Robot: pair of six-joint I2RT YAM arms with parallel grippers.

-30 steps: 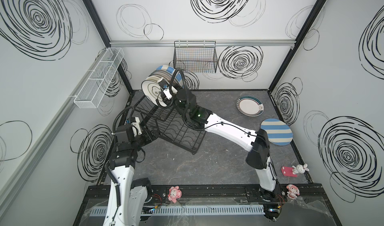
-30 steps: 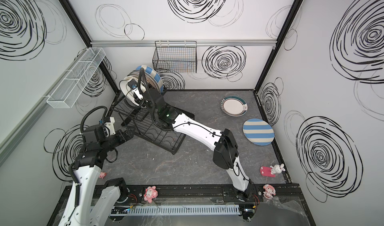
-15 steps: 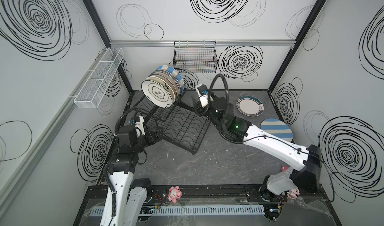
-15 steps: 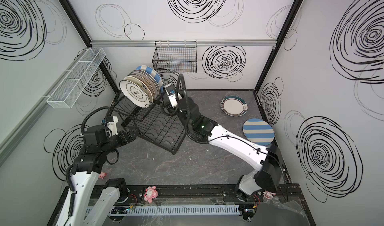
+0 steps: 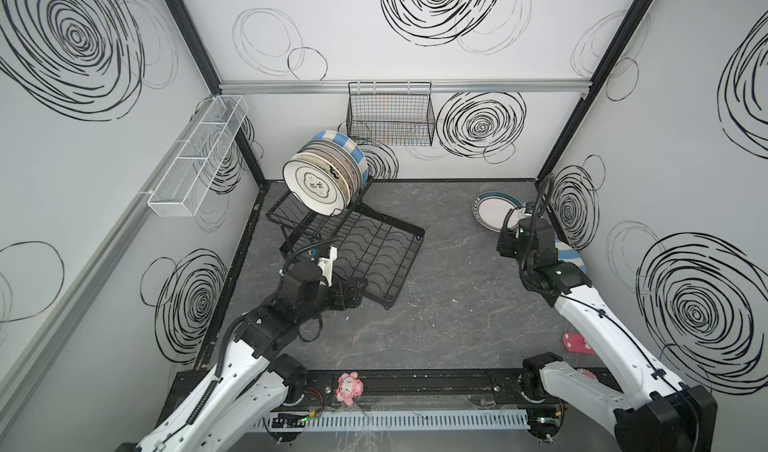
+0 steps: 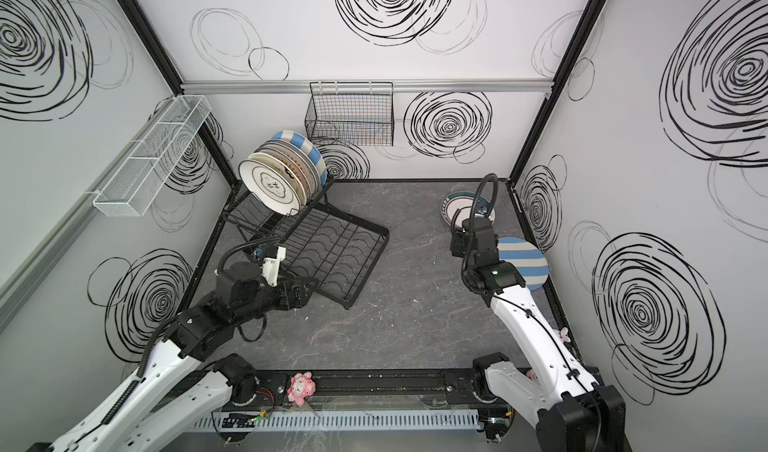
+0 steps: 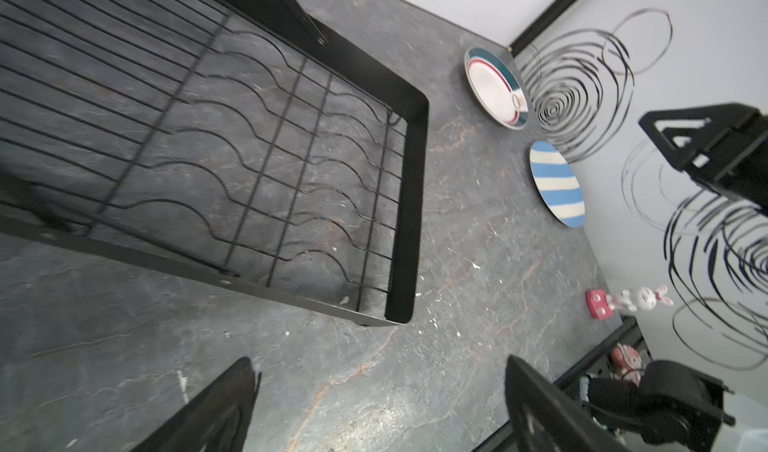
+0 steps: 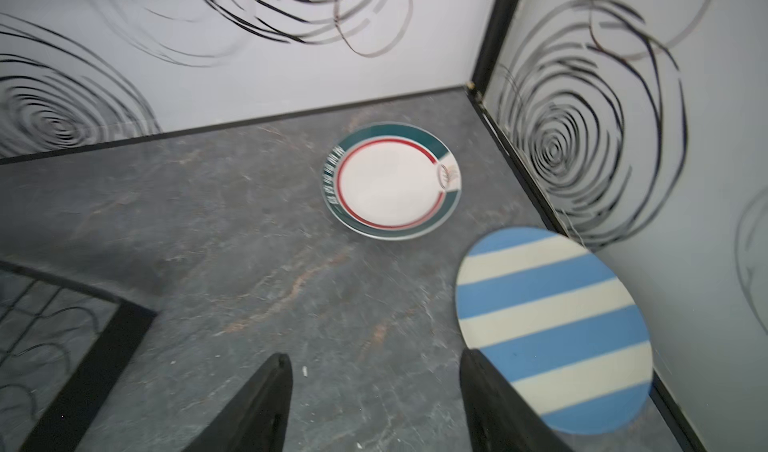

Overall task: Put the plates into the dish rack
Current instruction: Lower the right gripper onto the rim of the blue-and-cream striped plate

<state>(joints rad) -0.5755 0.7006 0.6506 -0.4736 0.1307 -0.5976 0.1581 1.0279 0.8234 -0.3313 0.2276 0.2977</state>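
Left gripper [image 7: 380,362], spread, sits at the dish rack's [image 7: 411,204] near corner, the nearer arm. Right gripper [image 8: 376,356], spread and empty, hangs by the tabletop's [image 8: 249,242] right edge. The striped plate [image 8: 552,333] lies flat just beside it, wallward. The teal-rimmed plate [image 8: 390,179] lies beyond, apparently straight ahead, toward the far right corner.

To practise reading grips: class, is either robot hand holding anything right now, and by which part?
Nothing is held: the left hand and the right hand both show open, empty jaws.
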